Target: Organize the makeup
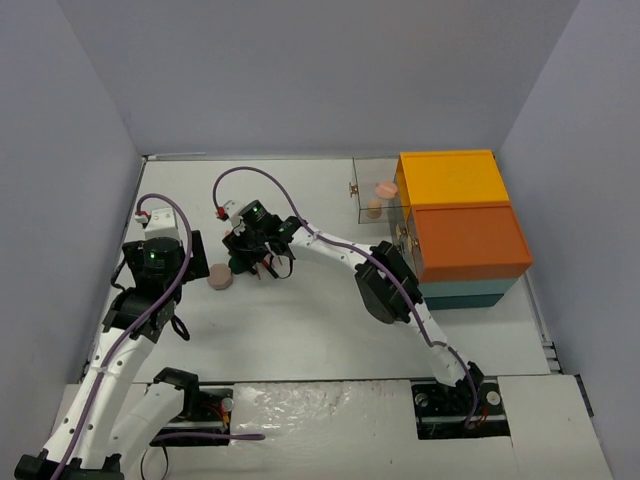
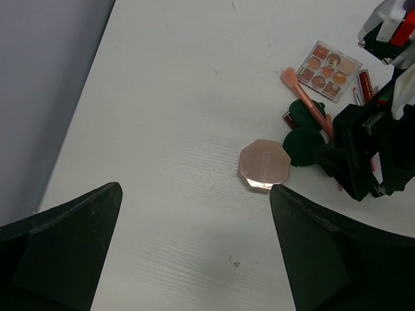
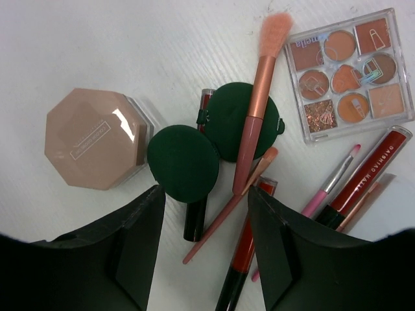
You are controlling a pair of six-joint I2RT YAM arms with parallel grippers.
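While apparently empty, right gripper (image 3: 202,214) hovers over green puffs (image 3: 183,163).

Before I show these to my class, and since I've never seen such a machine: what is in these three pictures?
Two robot arms stand at the near edge of a white table. One picture looks down from above; the other two come from cameras on each wrist.

The left gripper is wide open and empty. The right gripper hangs half open over a pile of makeup, holding nothing: an eight-sided peach compact, two dark green puffs, a pink brush, an eyeshadow palette and red lip tubes.

At the right stands a stack of boxes in orange, yellow and teal.
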